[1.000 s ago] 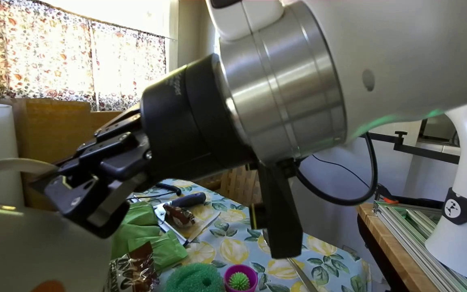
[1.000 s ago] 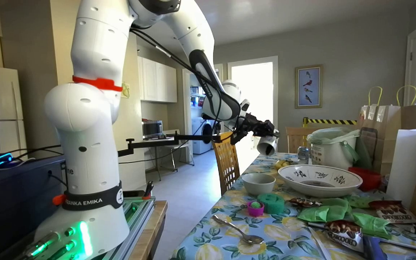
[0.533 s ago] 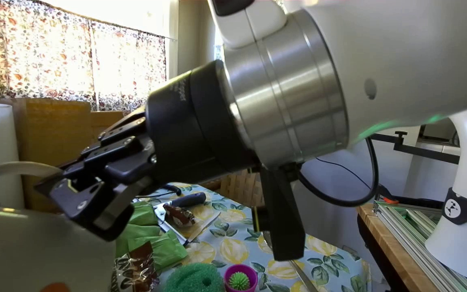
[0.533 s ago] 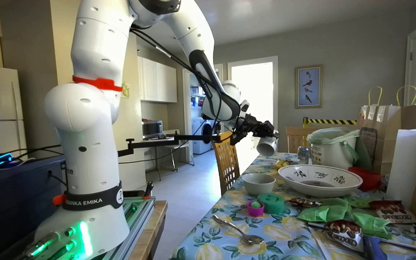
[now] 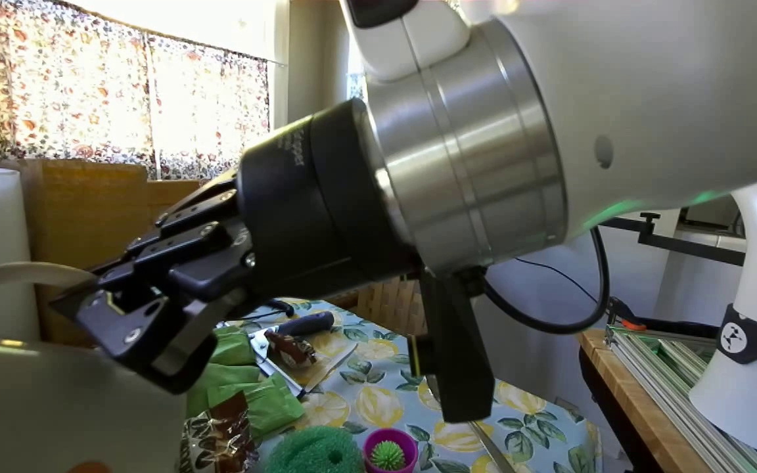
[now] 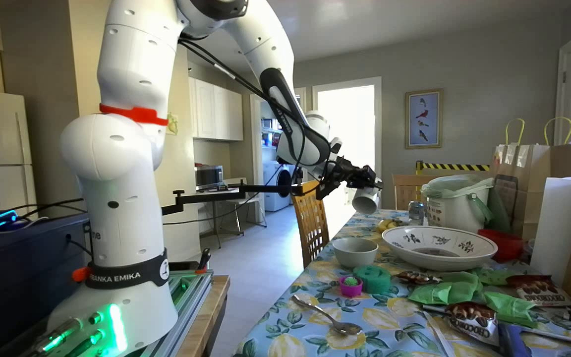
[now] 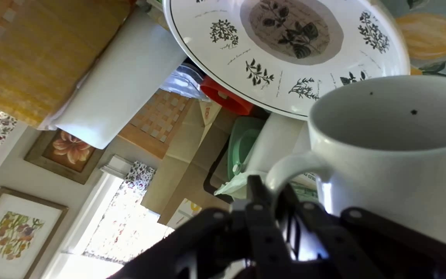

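My gripper (image 7: 272, 190) is shut on the handle of a white mug (image 7: 393, 182). The handle passes between the fingertips, and the mug's body hangs to one side of them. Two dark specks show on the mug's inner wall. In an exterior view the mug (image 6: 366, 201) is held in the air past the far part of the table, tipped with its mouth downward. Very near the camera in an exterior view, the gripper (image 5: 75, 299) meets the handle's arc. A wide white dish (image 7: 261, 83) with plant prints lies beyond the mug's rim, a brownish patch at its centre.
A pale bowl (image 6: 355, 254), green sponge (image 6: 375, 280), pink cup (image 6: 350, 287) and spoon (image 6: 327, 317) lie on the patterned tablecloth. Behind the dish stand a lidded white bucket (image 6: 456, 206) and a red bowl (image 6: 503, 245). Green packets (image 6: 449, 287) and wrappers (image 6: 474, 320) cover the near right.
The gripper and mug have shifted slightly, mostly right and down in an exterior view. A dark patch seen inside the mug's mouth one second ago no longer shows. The grip is unchanged.
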Robot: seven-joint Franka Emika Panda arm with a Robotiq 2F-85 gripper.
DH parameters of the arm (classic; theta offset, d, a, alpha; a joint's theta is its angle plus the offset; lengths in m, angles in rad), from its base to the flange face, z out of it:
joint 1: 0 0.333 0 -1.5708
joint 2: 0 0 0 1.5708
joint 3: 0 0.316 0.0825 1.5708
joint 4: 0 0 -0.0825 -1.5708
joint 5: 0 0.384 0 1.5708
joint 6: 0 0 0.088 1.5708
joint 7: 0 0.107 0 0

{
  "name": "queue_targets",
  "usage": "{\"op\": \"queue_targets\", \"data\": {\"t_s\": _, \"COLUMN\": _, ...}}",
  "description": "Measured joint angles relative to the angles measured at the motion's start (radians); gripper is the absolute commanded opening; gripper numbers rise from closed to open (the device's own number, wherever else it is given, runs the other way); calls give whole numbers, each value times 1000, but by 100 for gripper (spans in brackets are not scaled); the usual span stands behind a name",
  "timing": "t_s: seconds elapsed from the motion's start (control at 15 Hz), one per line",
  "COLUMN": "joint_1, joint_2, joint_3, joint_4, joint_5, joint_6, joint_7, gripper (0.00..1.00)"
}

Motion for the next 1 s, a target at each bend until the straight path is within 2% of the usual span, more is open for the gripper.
{"op": "queue_targets", "data": {"t_s": 0.67, "joint_1": -10, "joint_2": 4, "joint_3": -7, "joint_4": -4, "joint_5": 90, "joint_6": 45, "joint_7": -43, "gripper": 3}}
{"op": "queue_targets", "data": {"t_s": 0.73, "joint_1": -11, "joint_2": 3, "joint_3": -7, "joint_4": -2, "joint_5": 60, "joint_6": 49, "joint_7": -19, "gripper": 3}}
{"op": "queue_targets", "data": {"t_s": 1.0, "joint_1": -15, "joint_2": 3, "joint_3": -10, "joint_4": -3, "joint_5": 68, "joint_6": 57, "joint_7": -33, "gripper": 3}}
